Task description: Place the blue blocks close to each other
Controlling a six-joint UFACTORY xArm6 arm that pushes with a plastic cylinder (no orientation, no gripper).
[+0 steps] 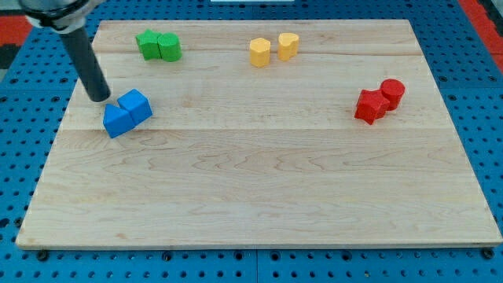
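Wooden board (259,196) on blue pegboard (487,94)

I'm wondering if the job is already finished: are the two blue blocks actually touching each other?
Touching. The camera view shows the blue cube pressed against the other blue block with no wood visible between them. My tip sits just to their upper left.

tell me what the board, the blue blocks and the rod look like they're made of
The board looks like pale, unpainted wood: visible grain and plank seams. The two blue blocks have flat, even colour with a matte look, so painted wood or plastic; I cannot tell which. The rod ending in my tip, just left of the blue blocks, looks dark and smooth with a faint sheen, perhaps metal or plastic.
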